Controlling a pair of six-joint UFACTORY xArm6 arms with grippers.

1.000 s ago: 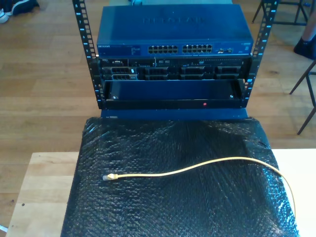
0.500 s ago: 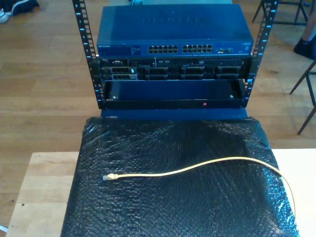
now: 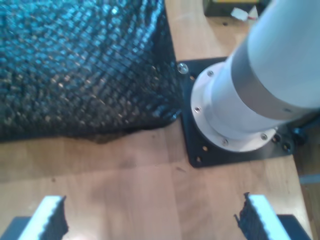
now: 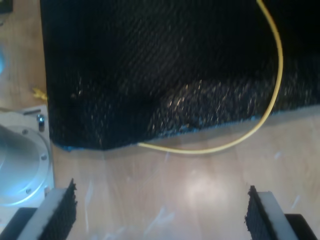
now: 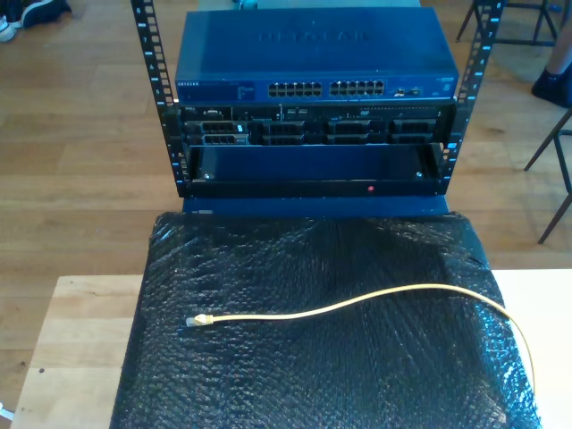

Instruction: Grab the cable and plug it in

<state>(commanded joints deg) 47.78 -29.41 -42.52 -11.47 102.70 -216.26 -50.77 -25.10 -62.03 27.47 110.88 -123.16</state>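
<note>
On the black bubble-textured mat [image 5: 322, 357] covering the wooden worktop [image 5: 76, 349] you have one thin yellow cable [image 5: 357, 301], its small clear plug [image 5: 194, 320] toward the exterior view's left, the cord curving to that view's right and off the mat's edge; beyond stands one rack [image 5: 308, 98] with a blue switch [image 5: 313, 54] showing two blocks of ports. My first gripper [image 3: 150, 220] and my second gripper [image 4: 160, 212] each hang over bare wood, ridged fingers [image 4: 60, 205] spread wide, holding nothing.
</note>
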